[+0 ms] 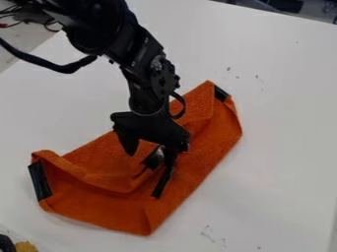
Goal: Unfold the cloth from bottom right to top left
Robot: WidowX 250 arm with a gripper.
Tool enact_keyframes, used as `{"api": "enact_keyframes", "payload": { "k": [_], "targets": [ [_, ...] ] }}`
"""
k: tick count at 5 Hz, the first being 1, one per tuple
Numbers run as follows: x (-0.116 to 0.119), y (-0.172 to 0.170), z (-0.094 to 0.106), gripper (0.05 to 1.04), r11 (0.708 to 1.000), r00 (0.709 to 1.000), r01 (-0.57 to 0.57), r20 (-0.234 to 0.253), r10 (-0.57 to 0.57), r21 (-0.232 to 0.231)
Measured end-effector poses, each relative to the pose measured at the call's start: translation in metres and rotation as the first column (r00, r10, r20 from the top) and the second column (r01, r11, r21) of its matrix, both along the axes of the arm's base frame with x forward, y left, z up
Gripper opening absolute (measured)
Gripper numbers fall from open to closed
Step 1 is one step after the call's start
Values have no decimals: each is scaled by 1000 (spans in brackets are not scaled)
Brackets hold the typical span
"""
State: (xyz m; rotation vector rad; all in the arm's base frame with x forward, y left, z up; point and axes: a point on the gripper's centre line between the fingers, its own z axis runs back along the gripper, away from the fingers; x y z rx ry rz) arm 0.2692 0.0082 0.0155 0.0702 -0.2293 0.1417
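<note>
One orange cloth (204, 142) lies partly folded on the white tabletop (280, 123), stretched at a slant from the lower left to the upper right of the camera view; black patches mark its left end (39, 181) and its upper right corner (221, 93); the black pincer (156, 149) hangs down over the cloth's middle, and I cannot tell whether it is spread, pressed together or pinching fabric; dark cables (29, 18) lie at the upper left, and something yellowish-brown (26, 247) sits at the lower left edge.
</note>
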Motion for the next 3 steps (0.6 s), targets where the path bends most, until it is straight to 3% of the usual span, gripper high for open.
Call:
{"api": "enact_keyframes", "payload": {
  "k": [2, 3],
  "targets": [
    [4, -3, -6, 382, 1000, 1000, -7, 17, 7, -18],
    [3, -1, -6, 197, 1000, 1000, -27, 12, 27, -13]
  ]
}}
